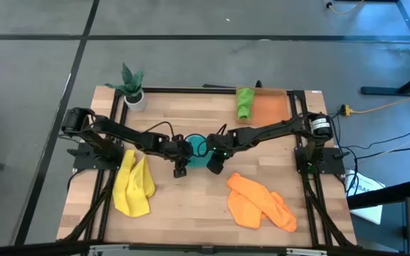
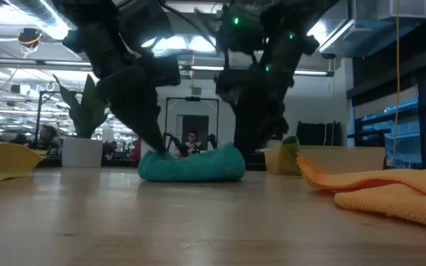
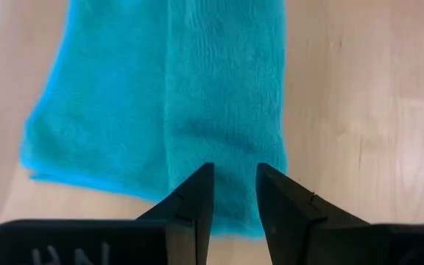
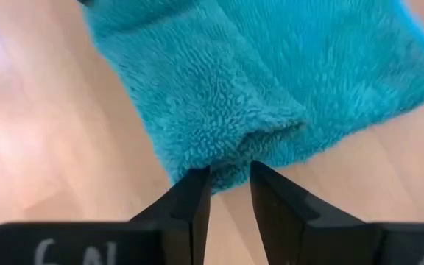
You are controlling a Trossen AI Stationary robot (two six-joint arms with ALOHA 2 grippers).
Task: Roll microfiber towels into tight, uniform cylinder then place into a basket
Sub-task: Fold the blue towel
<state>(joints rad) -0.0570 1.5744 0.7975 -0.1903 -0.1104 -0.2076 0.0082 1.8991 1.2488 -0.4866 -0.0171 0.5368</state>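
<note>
Teal towel (image 1: 199, 150) mid-table between both grippers — rolled towel (image 1: 243, 102) in the basket (image 1: 272, 108).

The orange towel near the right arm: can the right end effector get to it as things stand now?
Probably yes. The orange towel lies open on the table, nothing on it, while the right end effector is at the teal towel beside it.

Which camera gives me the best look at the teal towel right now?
The low view: the teal towel shows whole, a low bundle on the table with an arm at each end. The high view hides most of it under both grippers. Each wrist view shows only one end up close.
</note>
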